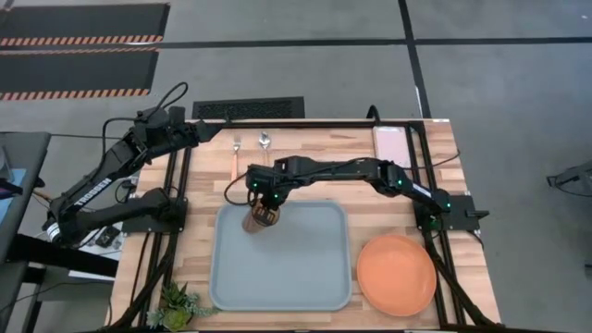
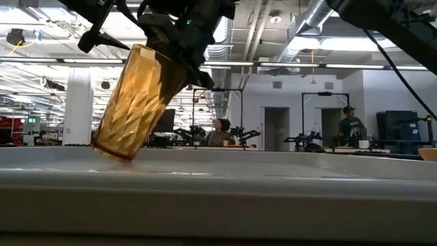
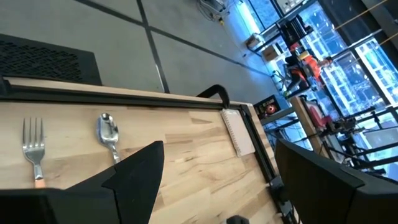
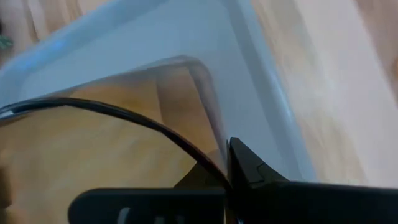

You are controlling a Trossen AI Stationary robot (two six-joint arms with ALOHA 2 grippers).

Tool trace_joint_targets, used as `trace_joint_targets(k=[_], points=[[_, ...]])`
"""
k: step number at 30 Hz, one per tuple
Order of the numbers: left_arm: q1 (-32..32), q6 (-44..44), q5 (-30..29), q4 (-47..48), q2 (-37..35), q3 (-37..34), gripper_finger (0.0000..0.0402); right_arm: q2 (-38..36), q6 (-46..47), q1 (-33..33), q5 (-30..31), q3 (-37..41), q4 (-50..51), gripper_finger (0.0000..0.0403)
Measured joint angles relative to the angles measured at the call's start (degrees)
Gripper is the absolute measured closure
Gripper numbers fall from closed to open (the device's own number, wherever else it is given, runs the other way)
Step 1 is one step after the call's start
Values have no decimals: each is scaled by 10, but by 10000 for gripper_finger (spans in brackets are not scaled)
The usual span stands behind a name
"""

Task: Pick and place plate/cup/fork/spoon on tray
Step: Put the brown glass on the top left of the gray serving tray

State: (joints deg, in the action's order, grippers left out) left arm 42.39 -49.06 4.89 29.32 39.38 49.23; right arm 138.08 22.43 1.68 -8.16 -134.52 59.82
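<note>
While I watch from above, my right gripper [image 1: 264,205] is clamped on the cup's [image 1: 260,218] rim, over the tray's [image 1: 305,268] far left corner. The cup is tilted; in the low view its lower edge looks to be touching the tray floor, though I can't be sure. Left gripper [image 1: 218,130] waits at the table's far left edge, fingers [image 3: 134,180] spread wide, holding nothing. Fork [image 1: 236,148] and spoon [image 1: 265,143] lie side by side at the far edge. Plate [image 1: 396,274] sits right of the tray, near side.
</note>
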Motion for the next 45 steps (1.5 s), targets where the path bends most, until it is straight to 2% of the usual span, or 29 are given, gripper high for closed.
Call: trace_joint_targets(k=[13, 26, 31, 45], points=[[0, 0, -2, -2, 0, 0, 109, 0, -1, 0, 5, 0, -2, 368], [0, -1, -2, -3, 0, 0, 109, 1, -7, 6, 6, -4, -24, 229], [0, -1, -2, -3, 0, 0, 109, 1, -15, 7, 5, -4, -27, 192], [0, -1, -2, -3, 0, 0, 109, -5, -95, 3, 4, -5, -59, 179]])
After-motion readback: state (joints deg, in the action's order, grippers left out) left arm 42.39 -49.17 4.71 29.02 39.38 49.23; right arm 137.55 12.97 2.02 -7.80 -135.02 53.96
